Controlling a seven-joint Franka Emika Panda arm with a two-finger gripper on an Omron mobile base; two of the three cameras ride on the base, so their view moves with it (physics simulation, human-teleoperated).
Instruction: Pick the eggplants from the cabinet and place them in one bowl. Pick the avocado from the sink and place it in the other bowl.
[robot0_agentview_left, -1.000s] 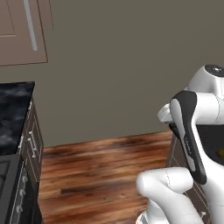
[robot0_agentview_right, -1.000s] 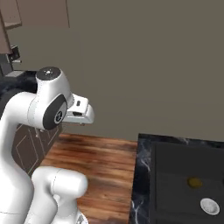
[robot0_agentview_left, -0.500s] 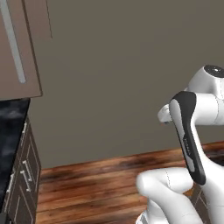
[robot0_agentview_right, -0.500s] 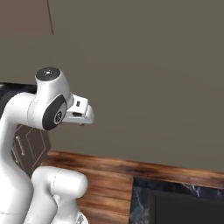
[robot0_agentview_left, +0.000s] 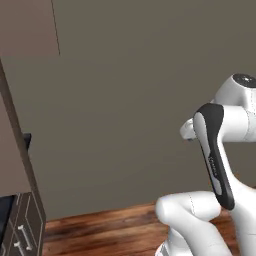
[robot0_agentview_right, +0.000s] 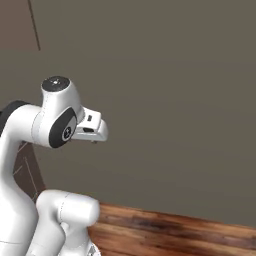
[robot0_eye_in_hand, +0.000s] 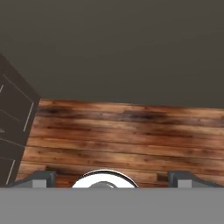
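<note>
Standing spread wide with nothing between them, the jaws of the gripper (robot0_eye_in_hand: 111, 178) face a wooden floor (robot0_eye_in_hand: 131, 131) and a plain grey wall (robot0_eye_in_hand: 122, 48). Dark drawer fronts (robot0_eye_in_hand: 13, 127) sit at the left of the hand view. Where the eggplants, avocado and bowls are cannot be told.

A plain grey-brown wall (robot0_agentview_left: 130, 100) spans the scene, evenly lit and bare. Below the wall runs a floor (robot0_eye_in_hand: 127, 135) of reddish-brown wooden planks with darker streaks. To the left of the wall stands a dark brown cabinet (robot0_agentview_left: 15, 150), with lower drawers (robot0_agentview_left: 25, 230) carrying pale bar handles at the wall's foot.
</note>
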